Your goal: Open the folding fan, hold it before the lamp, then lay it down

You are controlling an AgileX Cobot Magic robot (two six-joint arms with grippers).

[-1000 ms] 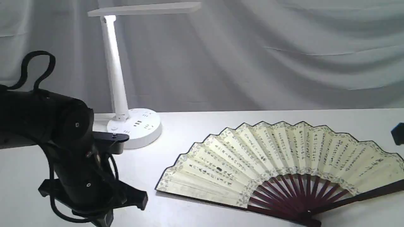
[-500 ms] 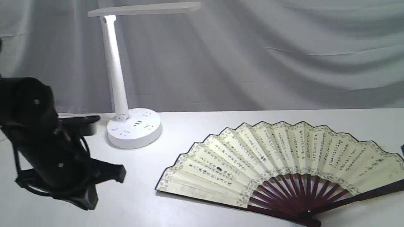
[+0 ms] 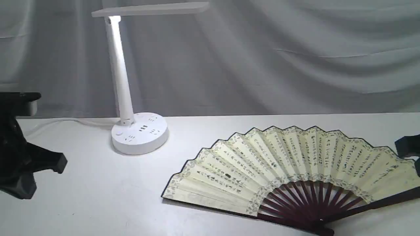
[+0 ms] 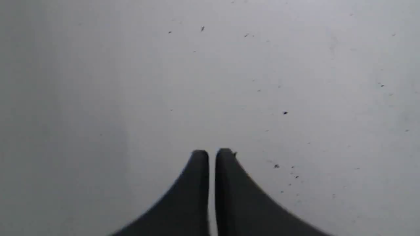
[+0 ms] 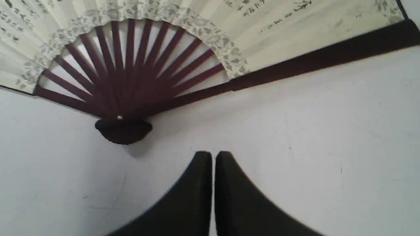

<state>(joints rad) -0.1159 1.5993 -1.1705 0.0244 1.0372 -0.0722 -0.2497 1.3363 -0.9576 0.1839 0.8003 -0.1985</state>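
Folding fan point(image 3: 292, 164) spread flat on table point(image 3: 98, 203), at 4 o'clock from lamp point(image 3: 139, 132). Right gripper point(image 5: 213, 153), fingers clenched empty, near the fan's pivot, not touching; left gripper point(image 4: 212, 151), clenched empty, well apart at the fan's 9 o'clock.

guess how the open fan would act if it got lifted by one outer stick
The fan probably feels light: thin pleated paper on slim wooden ribs. Lifted by one outer stick, it would likely sag and start folding shut around the pivot. The paper looks easy to crease, so pushing the pleats seems risky.
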